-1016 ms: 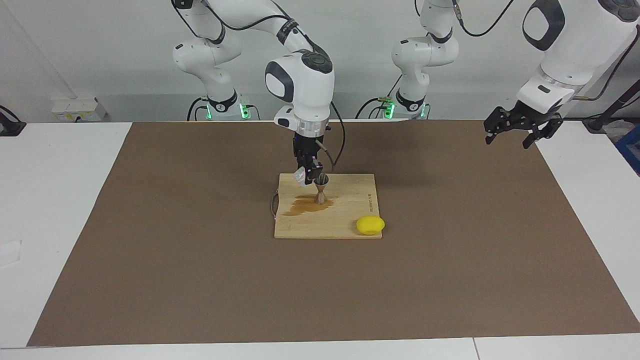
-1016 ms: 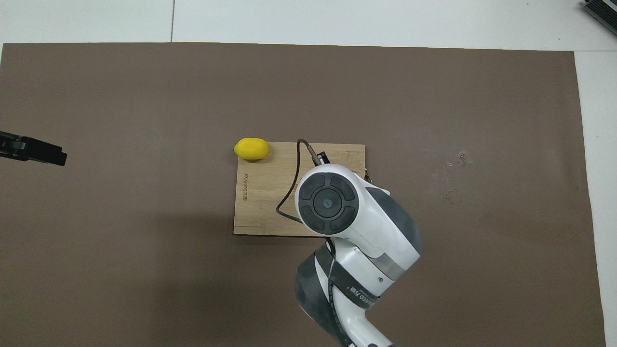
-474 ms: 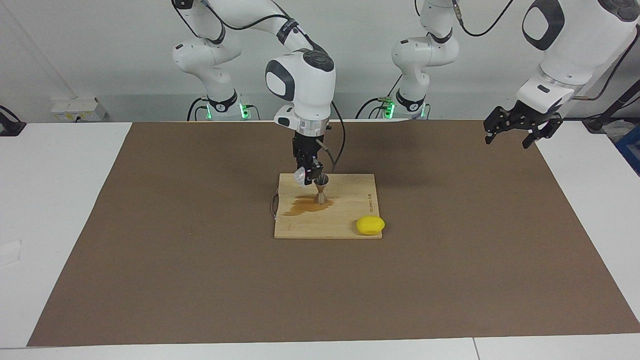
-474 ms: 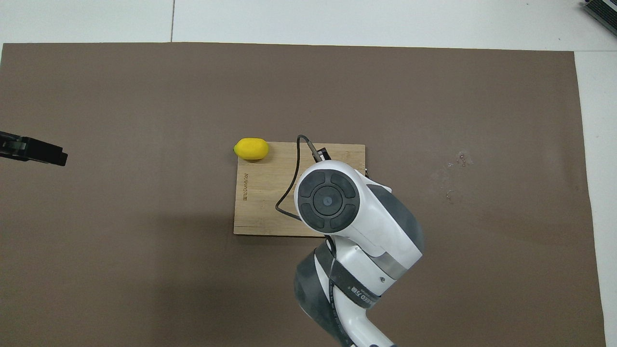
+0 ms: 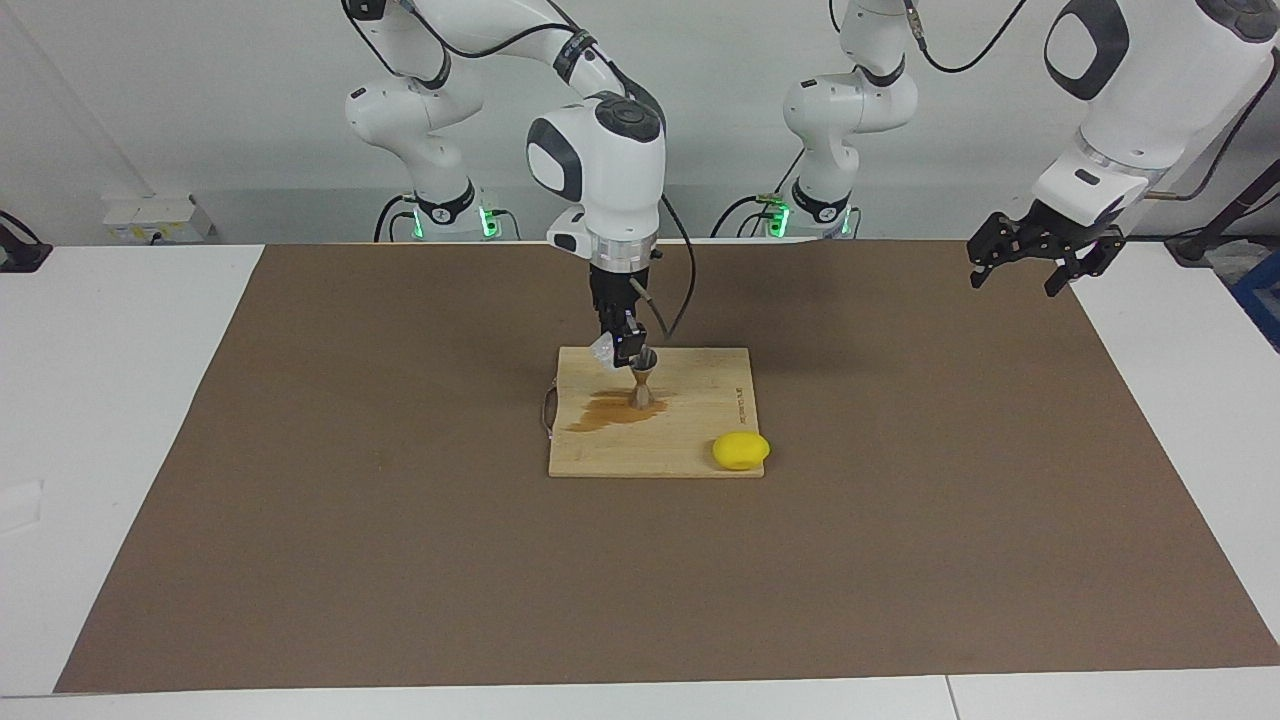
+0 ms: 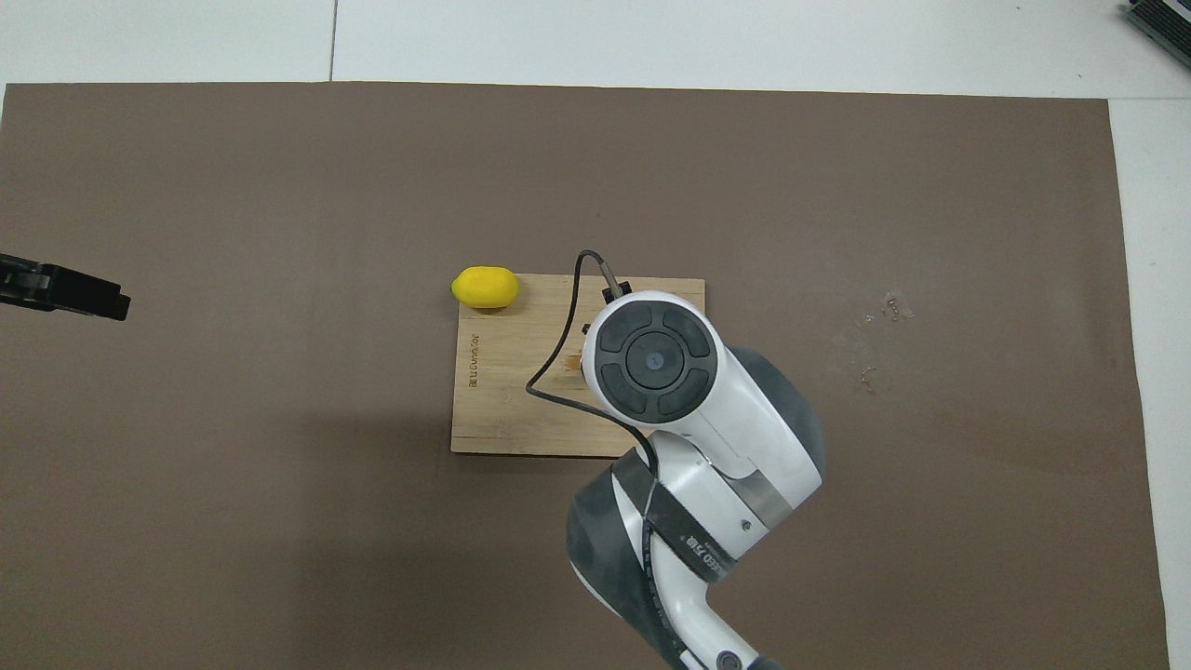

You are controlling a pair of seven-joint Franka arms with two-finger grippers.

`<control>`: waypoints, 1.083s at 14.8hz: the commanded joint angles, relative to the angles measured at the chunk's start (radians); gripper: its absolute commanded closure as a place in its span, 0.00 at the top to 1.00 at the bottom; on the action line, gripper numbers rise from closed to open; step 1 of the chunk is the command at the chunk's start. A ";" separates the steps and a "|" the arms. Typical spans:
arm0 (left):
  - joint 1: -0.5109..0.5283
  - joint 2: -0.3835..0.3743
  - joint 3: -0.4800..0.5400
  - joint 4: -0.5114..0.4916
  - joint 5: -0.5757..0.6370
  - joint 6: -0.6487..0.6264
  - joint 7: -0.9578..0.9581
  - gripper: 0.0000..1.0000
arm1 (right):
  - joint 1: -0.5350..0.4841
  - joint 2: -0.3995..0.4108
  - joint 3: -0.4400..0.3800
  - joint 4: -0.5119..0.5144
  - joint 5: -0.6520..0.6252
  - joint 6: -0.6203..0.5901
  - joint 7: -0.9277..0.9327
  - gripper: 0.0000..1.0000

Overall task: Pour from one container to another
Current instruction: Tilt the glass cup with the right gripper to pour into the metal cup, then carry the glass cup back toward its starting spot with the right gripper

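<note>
1. Glass tumbler [image 5: 601, 349]: gripped in the right gripper [image 5: 620, 352], tipped above the cutting board [image 5: 700, 420], its mouth toward the metal jigger [image 5: 643, 384].
2. Metal jigger: upright on the board, near its middle, just beside the gripper tip.
3. Brown puddle [image 5: 605, 412]: spread on the board around the jigger's base.
4. Lemon [image 5: 741, 450]: at the board's corner toward the left arm's end.
5. Left gripper [image 5: 1035, 262]: spread wide, empty, waiting above the brown mat [image 5: 400, 550] at its own end.
</note>
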 commanded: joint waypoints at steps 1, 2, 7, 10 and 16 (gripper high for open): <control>-0.013 -0.025 0.008 -0.023 0.014 -0.003 -0.014 1.00 | -0.028 0.036 0.007 0.062 0.059 -0.019 0.015 0.00; -0.013 -0.025 0.006 -0.023 0.014 -0.003 -0.014 1.00 | -0.038 0.039 0.007 0.068 0.074 -0.019 0.014 0.00; -0.013 -0.025 0.006 -0.023 0.014 -0.003 -0.014 1.00 | -0.088 0.042 0.007 0.061 0.171 -0.019 0.001 0.00; -0.013 -0.025 0.006 -0.023 0.014 -0.001 -0.014 1.00 | -0.122 0.040 0.008 0.036 0.270 -0.005 -0.063 0.00; -0.013 -0.025 0.006 -0.023 0.014 -0.001 -0.014 1.00 | -0.223 0.017 0.007 -0.054 0.474 0.021 -0.256 0.00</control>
